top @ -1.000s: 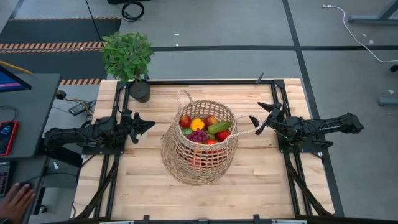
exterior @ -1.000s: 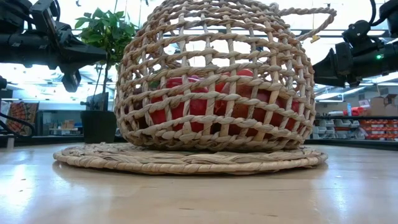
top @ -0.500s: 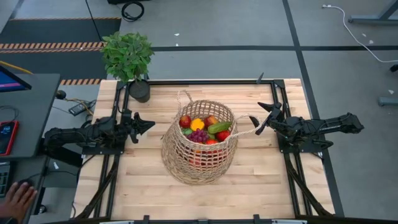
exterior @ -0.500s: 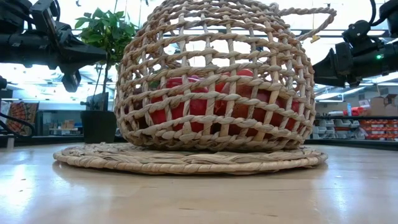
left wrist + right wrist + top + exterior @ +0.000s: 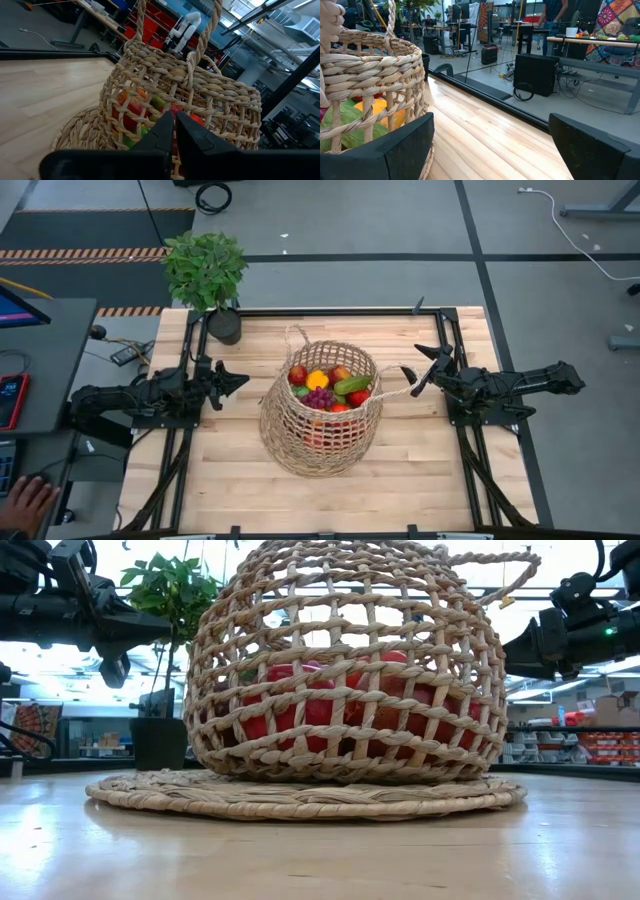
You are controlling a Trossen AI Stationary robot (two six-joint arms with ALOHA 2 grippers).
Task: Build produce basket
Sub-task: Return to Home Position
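Nothing on the counter point(image 5: 420, 465) has shifted since a second ago: both dark arms hold the same poses and the large round tan wicker basket point(image 5: 318, 420) sits on the same spot, in the middle of the pale wooden slab between them. The only change is at the lower left edge of the high view, where a person's hand point(image 5: 22, 505) by the side desk has slid slightly. The basket stands upright, its long axis vertical and its open mouth facing up. One thin loop handle point(image 5: 295, 336) rises at the far rim and the other point(image 5: 398, 390) sticks out toward the right arm. The low view shows a flat woven disc point(image 5: 300, 798) under it; whether that is part of the basket cannot be told. The small toy-like produce point(image 5: 325, 390) is heaped inside, with a yellow piece and purple grapes point(image 5: 319, 398) on top among red fruit. A green cucumber point(image 5: 352, 385) lies slanted, its long axis running from the centre of the heap out to the rim on the right arm's side. The left gripper point(image 5: 240, 381) hangs left of the basket, apart from it, its fingers point(image 5: 162, 132) pressed together on nothing. The right gripper point(image 5: 415, 375) hangs just right of the basket beside the jutting handle, its fingers point(image 5: 405, 145) spread wide and empty. A leafy green potted plant point(image 5: 205, 270) in a black pot stands at the far left corner.
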